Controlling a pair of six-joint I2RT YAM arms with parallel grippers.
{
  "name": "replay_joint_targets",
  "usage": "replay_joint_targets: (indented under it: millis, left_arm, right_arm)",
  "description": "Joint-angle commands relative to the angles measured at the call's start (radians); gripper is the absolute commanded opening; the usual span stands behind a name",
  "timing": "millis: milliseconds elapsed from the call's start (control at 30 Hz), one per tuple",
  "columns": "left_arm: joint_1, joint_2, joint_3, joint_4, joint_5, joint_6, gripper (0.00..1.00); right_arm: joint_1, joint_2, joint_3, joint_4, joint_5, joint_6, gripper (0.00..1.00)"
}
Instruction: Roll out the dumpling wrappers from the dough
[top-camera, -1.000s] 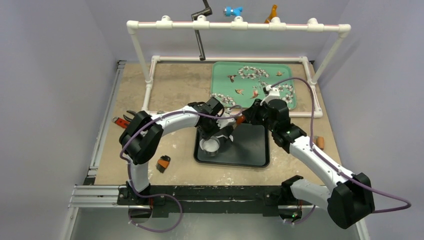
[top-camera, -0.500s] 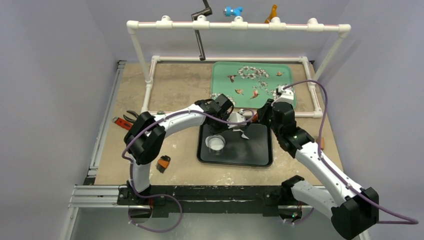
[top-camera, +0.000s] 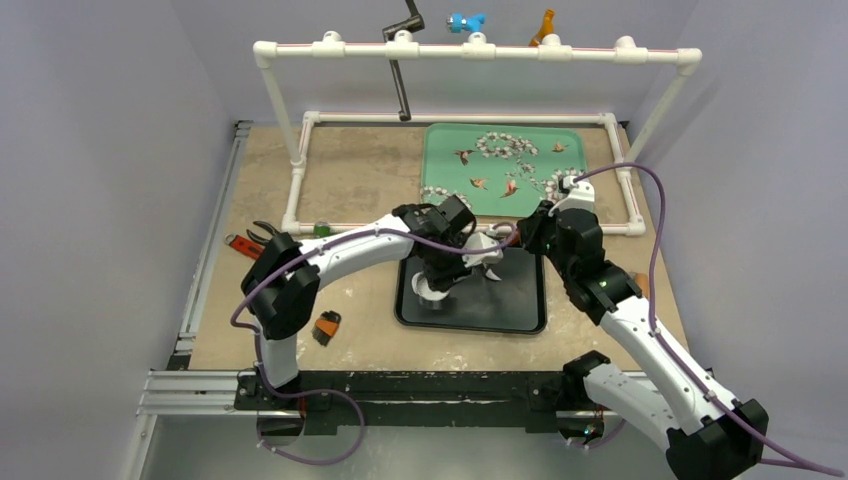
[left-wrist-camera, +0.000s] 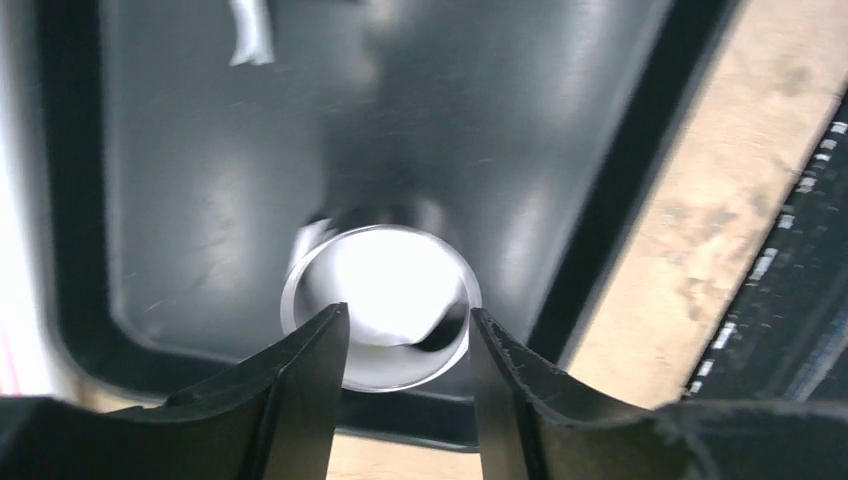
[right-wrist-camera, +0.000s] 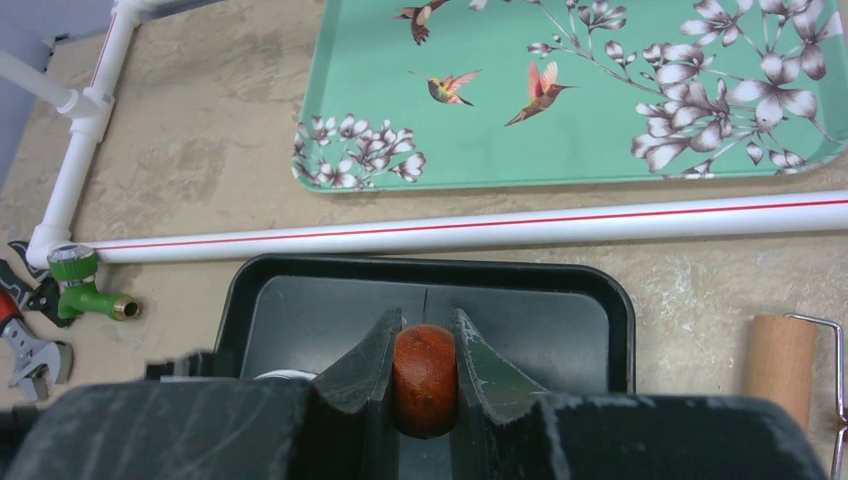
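Beige tabletop (top-camera: 350, 180) carries a black tray (left-wrist-camera: 200, 200). The left gripper (left-wrist-camera: 405, 315) hangs over it with fingers parted, holding nothing. A metal ring (left-wrist-camera: 400, 375) sits on the tray just beyond and between the fingertips, with a white dumpling wrapper (left-wrist-camera: 385, 285) lying inside it. The right gripper (right-wrist-camera: 425, 318) is clamped on a reddish wooden knob (right-wrist-camera: 424, 375), and a green tray (right-wrist-camera: 600, 130) lies well beyond its fingers.

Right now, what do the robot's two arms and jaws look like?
The left arm and right arm are white tubes joined by bulky black joints, each trailing a purple cable. The jaws are paired dark wedges narrowing toward the tips.
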Motion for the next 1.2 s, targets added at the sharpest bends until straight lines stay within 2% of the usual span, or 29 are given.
replay_joint_targets:
  millis: [0,167,433,500,600,633,667,833,967,1067,1167]
  left_arm:
    - [-0.097,-0.02,-0.037,-0.001,0.016,-0.068,0.48]
    - [-0.104,0.034,-0.016,0.022,-0.097,-0.06,0.48]
    - [-0.128,0.084,-0.023,0.06,-0.142,-0.03,0.44]
    - [-0.13,0.084,-0.031,0.066,-0.124,-0.028,0.37]
    - [-0.133,0.058,-0.059,0.08,-0.106,-0.003,0.12]
    - [-0.134,0.048,-0.071,0.08,-0.102,0.013,0.0]
    - [-0.135,0.033,-0.078,0.075,-0.097,0.031,0.0]
    - [-0.135,-0.029,-0.135,-0.009,-0.019,0.262,0.0]
    - [-0.133,-0.1,-0.233,-0.092,0.021,0.566,0.0]
    - [-0.129,-0.111,-0.239,-0.109,0.011,0.677,0.0]
    - [-0.123,-0.097,-0.241,-0.06,-0.036,0.738,0.0]
  right_arm:
    - [-0.002,-0.015,0.048,0.024,-0.019,-0.009,0.0]
    - [-0.002,-0.026,0.043,0.008,-0.015,0.001,0.0]
    - [-0.001,-0.025,0.037,0.018,-0.017,0.0,0.0]
    - [-0.001,-0.021,0.039,0.017,-0.019,-0.001,0.0]
    - [-0.001,-0.024,0.039,0.016,-0.02,0.001,0.0]
    - [-0.001,-0.025,0.04,0.014,-0.024,0.002,0.0]
    - [-0.001,-0.027,0.04,0.015,-0.026,0.002,0.0]
    - [-0.002,-0.027,0.043,0.019,-0.037,-0.004,0.0]
    - [-0.002,-0.023,0.044,0.023,-0.041,-0.009,0.0]
    - [-0.002,-0.013,0.043,0.033,-0.046,-0.007,0.0]
    - [-0.002,-0.006,0.047,0.036,-0.04,-0.002,0.0]
